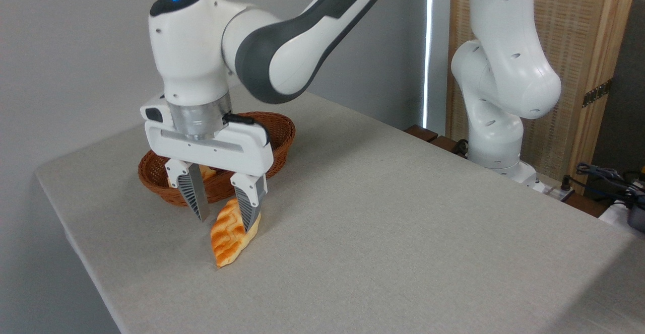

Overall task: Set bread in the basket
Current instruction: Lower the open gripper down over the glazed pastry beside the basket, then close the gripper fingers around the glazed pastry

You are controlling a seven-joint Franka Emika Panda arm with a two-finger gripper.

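Claw (225, 216) spread, bread (229, 233) tilted on table (403, 223) against right finger, basket (282, 132) behind

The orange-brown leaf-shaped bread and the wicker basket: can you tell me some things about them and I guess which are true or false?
1. The glossy orange-brown leaf-shaped bread lies inside the reddish-brown oval wicker basket. False: it is tilted on the grey table, in front of the basket.
2. The basket already holds a paler piece of bread. True.
3. The gripper has its fingers spread apart. True.
4. The basket is in front of the arm. False: it sits behind the gripper.
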